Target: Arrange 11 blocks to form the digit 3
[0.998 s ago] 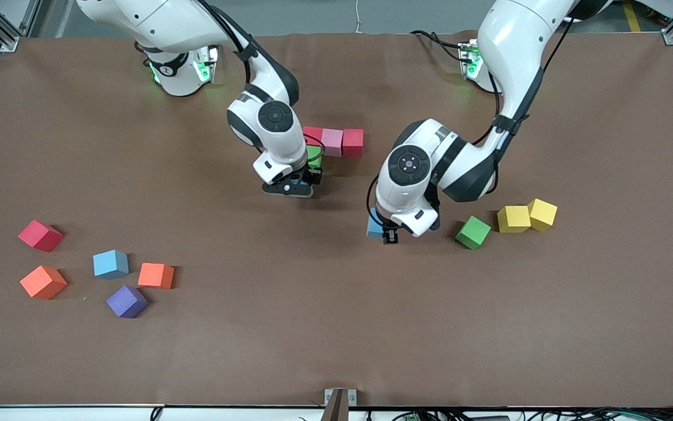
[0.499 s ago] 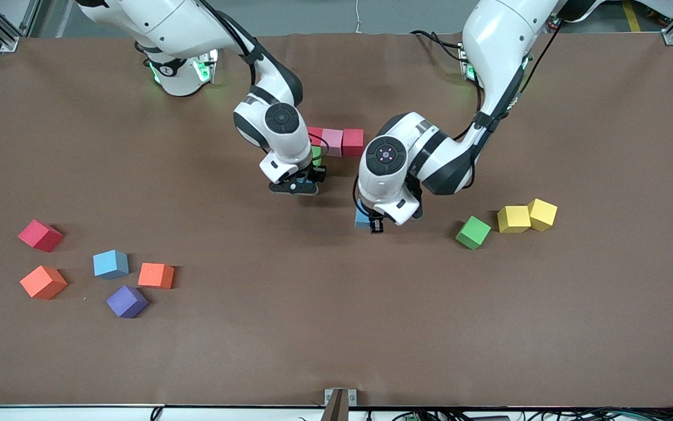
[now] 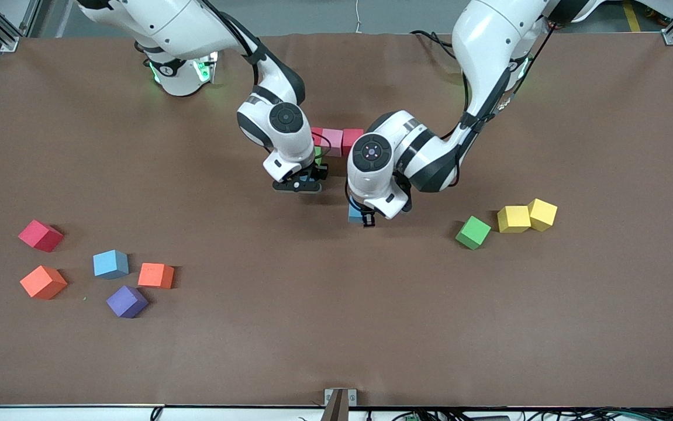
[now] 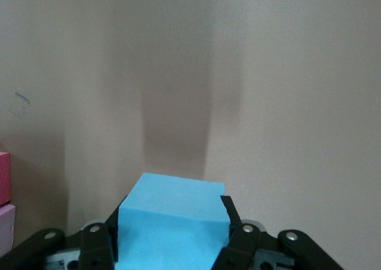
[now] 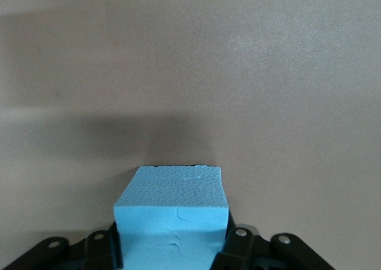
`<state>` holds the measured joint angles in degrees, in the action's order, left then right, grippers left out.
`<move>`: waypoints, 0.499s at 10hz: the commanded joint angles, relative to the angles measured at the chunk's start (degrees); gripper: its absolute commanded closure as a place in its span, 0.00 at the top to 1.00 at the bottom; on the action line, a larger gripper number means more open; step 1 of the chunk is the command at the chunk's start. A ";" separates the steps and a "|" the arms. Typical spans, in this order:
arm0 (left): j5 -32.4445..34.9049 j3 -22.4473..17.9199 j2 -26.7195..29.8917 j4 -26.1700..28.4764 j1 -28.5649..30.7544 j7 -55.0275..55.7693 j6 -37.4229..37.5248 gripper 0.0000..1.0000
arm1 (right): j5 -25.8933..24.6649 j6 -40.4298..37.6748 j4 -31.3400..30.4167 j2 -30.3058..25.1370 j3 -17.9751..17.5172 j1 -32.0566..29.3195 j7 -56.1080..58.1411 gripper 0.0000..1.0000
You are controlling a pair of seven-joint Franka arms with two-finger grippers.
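My left gripper (image 3: 365, 217) pinched a light blue block (image 4: 172, 222) above the counter (image 3: 336, 327). My right gripper (image 3: 296, 186) had a second blue block (image 5: 172, 213) between its jaws; whether they gripped it, I couldn't tell.

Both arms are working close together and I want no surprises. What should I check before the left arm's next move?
1. Left gripper grips its light blue block: ok, clamped on two sides.
2. Right gripper has let go of the other light blue block: cannot tell.
3. Room between the two wrists over the table's middle: not ok, they look nearly side by side.
4. Row with the pink block lies straight: ok, the red blocks on either side line up with it.
5. Loose green block and yellow blocks lie free toward the left arm's end: ok.
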<state>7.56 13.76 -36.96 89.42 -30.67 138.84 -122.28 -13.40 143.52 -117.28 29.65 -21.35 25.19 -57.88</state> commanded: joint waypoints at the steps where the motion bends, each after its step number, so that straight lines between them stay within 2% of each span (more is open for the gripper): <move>1: 0.44 -0.22 -0.57 -0.39 -1.67 1.60 0.64 0.00 | -1.37 0.09 0.74 0.67 0.43 0.82 -0.30 1.00; 3: 0.70 -0.31 -0.75 -0.30 -1.76 3.19 0.37 0.00 | -1.37 -0.26 0.74 0.67 0.34 0.56 -0.65 1.00; 5: 0.70 -0.40 -0.66 -0.30 -2.20 3.45 0.37 0.00 | -0.41 -0.87 0.13 -2.04 -0.10 -2.23 -0.22 1.00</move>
<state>7.56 13.78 -37.80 89.42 -32.15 141.31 -122.28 -13.52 143.47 -116.67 29.84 -20.97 25.13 -57.96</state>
